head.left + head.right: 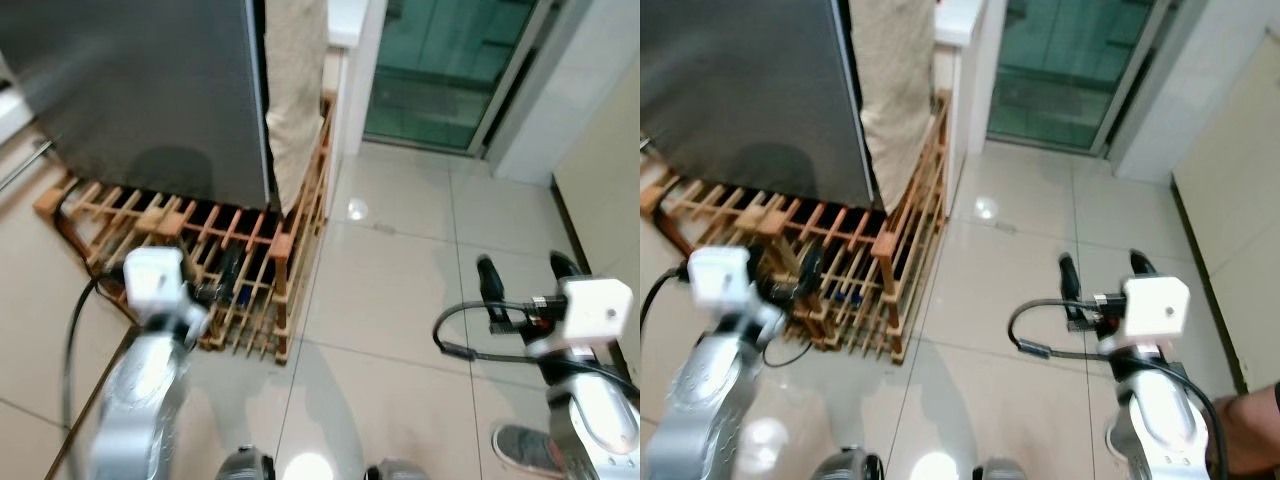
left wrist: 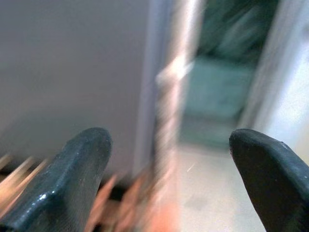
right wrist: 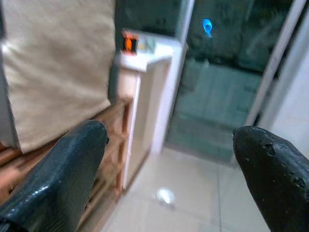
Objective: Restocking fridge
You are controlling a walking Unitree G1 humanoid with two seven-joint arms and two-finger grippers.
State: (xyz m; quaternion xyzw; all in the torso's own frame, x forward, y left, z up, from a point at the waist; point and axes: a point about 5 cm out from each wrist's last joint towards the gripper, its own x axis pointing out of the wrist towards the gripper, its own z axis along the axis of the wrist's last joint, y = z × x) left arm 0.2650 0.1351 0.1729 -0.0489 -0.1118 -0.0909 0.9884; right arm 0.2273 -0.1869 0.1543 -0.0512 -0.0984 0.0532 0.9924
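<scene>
The dark grey fridge (image 1: 150, 90) stands at the upper left on a wooden pallet (image 1: 250, 300), its door shut toward me. A beige cloth (image 1: 295, 90) hangs down its right side. My left gripper (image 1: 222, 283) is low in front of the pallet, and the left wrist view shows its fingers (image 2: 63, 188) wide apart with nothing between them. My right gripper (image 1: 525, 275) hovers over the tiled floor to the right, open and empty, with its fingertips (image 3: 58, 179) spread toward the cloth and a white cabinet (image 3: 145, 63).
A teal glass door (image 1: 440, 70) with a white frame lies ahead on the right. Glossy floor tiles (image 1: 390, 300) stretch between the pallet and the right wall. A person's grey shoe (image 1: 525, 450) is at the bottom right. A black cable (image 1: 75, 340) loops beside my left arm.
</scene>
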